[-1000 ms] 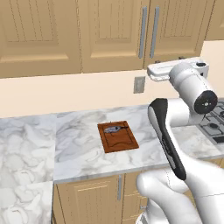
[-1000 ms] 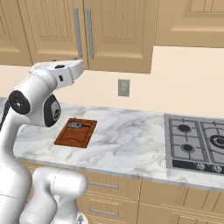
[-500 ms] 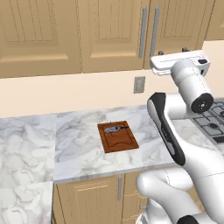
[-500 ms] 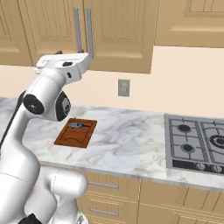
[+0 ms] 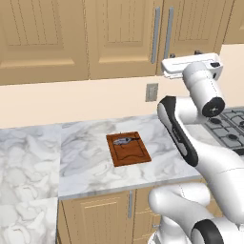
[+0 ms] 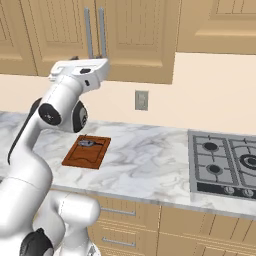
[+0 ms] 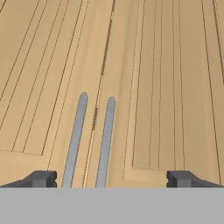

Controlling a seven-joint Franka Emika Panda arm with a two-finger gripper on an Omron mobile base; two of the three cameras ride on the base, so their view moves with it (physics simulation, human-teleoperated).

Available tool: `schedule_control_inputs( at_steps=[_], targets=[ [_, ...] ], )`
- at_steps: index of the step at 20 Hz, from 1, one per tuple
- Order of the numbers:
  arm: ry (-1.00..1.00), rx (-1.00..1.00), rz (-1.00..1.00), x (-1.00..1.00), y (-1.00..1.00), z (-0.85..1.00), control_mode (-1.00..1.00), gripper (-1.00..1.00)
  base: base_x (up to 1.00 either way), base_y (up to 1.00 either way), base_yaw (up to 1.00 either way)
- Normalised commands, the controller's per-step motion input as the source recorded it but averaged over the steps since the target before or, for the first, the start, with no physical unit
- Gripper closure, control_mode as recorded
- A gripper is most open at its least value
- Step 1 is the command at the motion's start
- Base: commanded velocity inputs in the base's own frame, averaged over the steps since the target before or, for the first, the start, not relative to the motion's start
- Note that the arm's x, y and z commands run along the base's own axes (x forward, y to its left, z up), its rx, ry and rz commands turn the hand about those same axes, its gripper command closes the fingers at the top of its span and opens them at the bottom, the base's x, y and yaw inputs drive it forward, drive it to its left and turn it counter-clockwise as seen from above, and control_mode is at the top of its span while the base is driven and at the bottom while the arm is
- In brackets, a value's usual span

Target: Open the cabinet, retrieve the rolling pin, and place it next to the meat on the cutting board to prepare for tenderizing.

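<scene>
Reaching: you are bringing the gripper up toward the cabinet, jaws spread wide and holding nothing.
Handles: the two silver bar handles are standing just ahead, left of centre between the fingertips — doors closed.
Advice: shift left, straddle one handle only, then clamp and pull squarely.
Bench: the cutting board is lying well below, the meat resting at its far edge.

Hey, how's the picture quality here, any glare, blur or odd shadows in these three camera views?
Left base view: even, flat lighting, no glare on the cabinet; the cutting board casts barely any shadow. Right base view: equally soft, slightly grainy. Hand view: the two silver handles look a bit soft-edged up close, and the gripper fingertips are sharp.
</scene>
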Motion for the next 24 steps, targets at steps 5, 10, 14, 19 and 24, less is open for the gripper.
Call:
schedule_control_inputs(
  at_steps=[5, 10, 14, 19, 24],
  targets=[
    [0.0, 0.0, 0.0, 0.31, -0.06, 0.0, -1.0, -1.0, 0.0, 0.0, 0.0],
    [0.0, 0.0, 0.0, 0.5, 0.0, 0.0, -1.0, -1.0, 0.0, 0.0, 0.0],
    [0.0, 0.0, 0.01, 0.44, 0.0, 0.0, -1.0, -1.0, 0.0, 0.0, 0.0],
    [0.0, 0.0, 0.01, 0.49, 0.0, 0.0, -1.0, -1.0, 0.0, 0.0, 0.0],
    [0.0, 0.0, 0.01, 0.5, 0.0, 0.0, -1.0, -1.0, 0.0, 0.0, 0.0]
  ],
)
